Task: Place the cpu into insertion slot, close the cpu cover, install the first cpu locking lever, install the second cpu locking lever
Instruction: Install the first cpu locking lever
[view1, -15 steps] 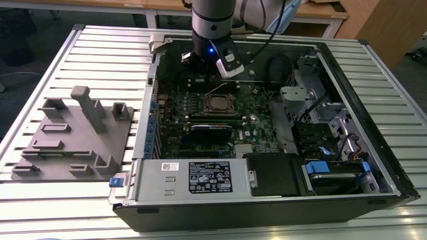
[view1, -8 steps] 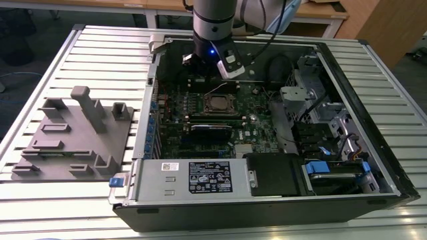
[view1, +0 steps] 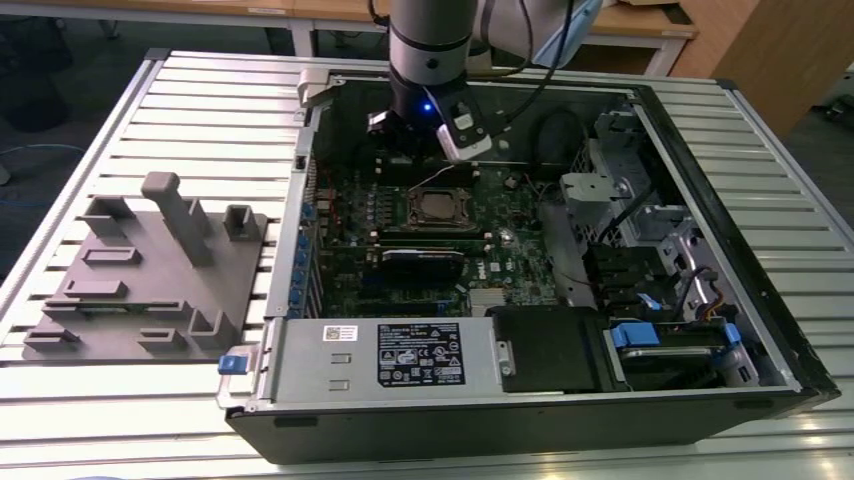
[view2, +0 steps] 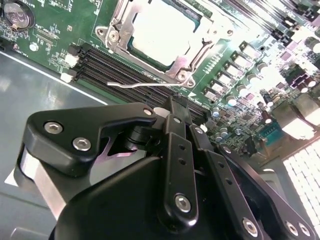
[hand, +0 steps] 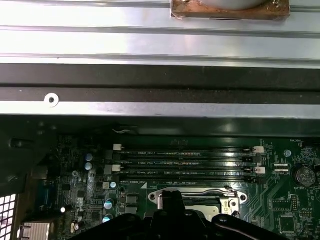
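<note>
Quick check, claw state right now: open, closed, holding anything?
Claw: closed, nothing seen in it; its tip is near the wire lever.

One cpu, one cpu cover, two banks of memory slots, one computer case, one grey fixture block, one tabletop.

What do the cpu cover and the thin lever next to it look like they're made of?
The cpu cover: likely stamped sheet metal, silvery, shiny, glinting along its edges. The lever: probably bent metal wire, thin and bright; steel is a guess.
</note>
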